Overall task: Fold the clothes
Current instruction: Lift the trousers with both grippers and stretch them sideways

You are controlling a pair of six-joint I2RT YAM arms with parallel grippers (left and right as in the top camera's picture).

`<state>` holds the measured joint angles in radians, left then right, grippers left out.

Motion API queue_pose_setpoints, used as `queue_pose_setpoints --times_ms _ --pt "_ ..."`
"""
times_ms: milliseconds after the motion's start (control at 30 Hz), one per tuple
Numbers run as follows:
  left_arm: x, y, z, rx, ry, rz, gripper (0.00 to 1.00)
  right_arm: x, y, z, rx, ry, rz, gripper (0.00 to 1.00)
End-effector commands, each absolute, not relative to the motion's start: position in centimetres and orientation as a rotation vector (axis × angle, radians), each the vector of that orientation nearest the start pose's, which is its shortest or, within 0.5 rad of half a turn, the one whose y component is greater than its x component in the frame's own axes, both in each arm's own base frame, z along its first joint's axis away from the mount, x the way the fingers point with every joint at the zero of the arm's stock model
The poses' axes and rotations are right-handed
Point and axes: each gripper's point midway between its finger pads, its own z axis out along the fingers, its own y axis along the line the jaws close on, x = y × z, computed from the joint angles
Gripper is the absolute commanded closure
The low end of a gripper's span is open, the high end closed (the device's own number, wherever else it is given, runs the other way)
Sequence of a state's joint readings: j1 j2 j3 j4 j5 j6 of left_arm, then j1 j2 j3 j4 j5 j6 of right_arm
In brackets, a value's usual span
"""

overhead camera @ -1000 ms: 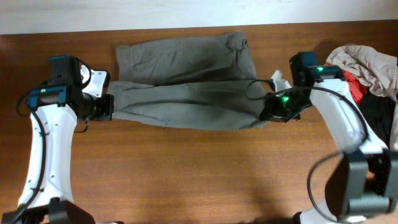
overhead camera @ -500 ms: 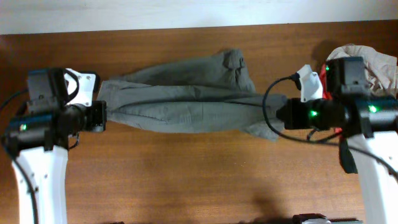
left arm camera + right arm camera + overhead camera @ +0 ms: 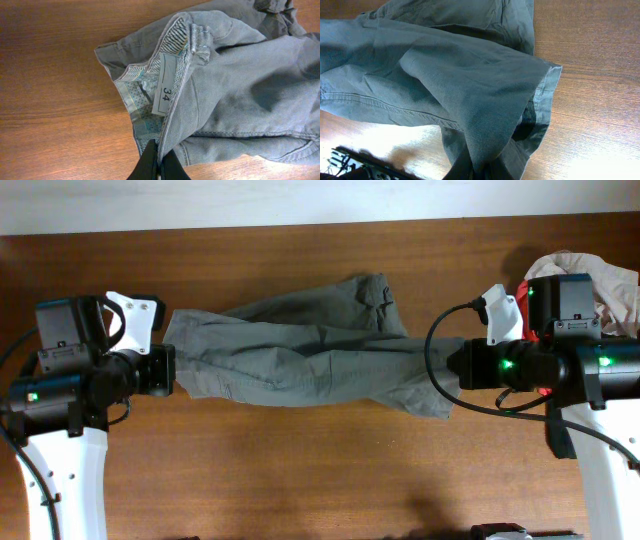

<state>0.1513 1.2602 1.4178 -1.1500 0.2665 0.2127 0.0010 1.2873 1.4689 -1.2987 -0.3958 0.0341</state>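
Table (image 3: 300, 480): brown wood, trousers (image 3: 310, 360) across the middle, between the arms.

Trousers: a second ago already held up at both ends, the far layer on the table. Now drawn out long between both claws, far layer bunched and twisted toward the right end. Likely a straightening pull; the fold itself is no further on. Grey-green, creased.

Right claw (image 3: 452, 370): holding the leg hem, fingers buried in cloth.

Left claw (image 3: 159, 162): pinched narrow on the waistband.

Size tag (image 3: 167, 85): reads 34.
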Motion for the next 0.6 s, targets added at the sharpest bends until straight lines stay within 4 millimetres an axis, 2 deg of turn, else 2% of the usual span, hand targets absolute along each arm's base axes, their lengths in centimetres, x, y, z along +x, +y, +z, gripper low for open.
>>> queue_pose_setpoints --times_ms 0,67,167,233,367,400,433,533,567 --pt "30.5 -0.1 27.1 0.194 2.500 -0.217 1.00 27.5 6.5 27.2 -0.063 2.641 0.533 0.96" --pt "30.2 -0.2 27.9 0.196 2.495 -0.216 1.00 27.0 6.5 27.7 -0.062 2.645 0.533 0.96" --pt "29.8 -0.2 30.1 0.200 2.460 -0.199 1.00 26.4 6.2 29.5 -0.059 2.621 0.505 0.96" --pt "29.6 -0.2 31.4 0.202 2.441 -0.193 1.00 26.1 5.8 30.4 0.023 2.621 0.494 0.96" --pt "29.3 0.2 32.1 0.190 2.439 -0.151 1.00 25.4 5.8 31.2 0.066 2.630 0.504 0.96" --pt "29.6 1.0 32.0 0.170 2.445 -0.104 1.00 25.6 5.8 31.2 0.079 2.624 0.506 0.95" --pt "30.4 1.8 31.8 0.129 2.445 -0.059 1.00 26.6 5.8 31.3 0.073 2.605 0.500 0.94" --pt "33.1 2.3 31.4 0.130 2.422 -0.051 1.00 29.1 5.8 31.0 0.064 2.575 0.498 0.94" --pt "34.2 2.4 31.0 0.130 2.418 -0.050 1.00 30.6 5.8 30.7 0.061 2.564 0.497 0.94"
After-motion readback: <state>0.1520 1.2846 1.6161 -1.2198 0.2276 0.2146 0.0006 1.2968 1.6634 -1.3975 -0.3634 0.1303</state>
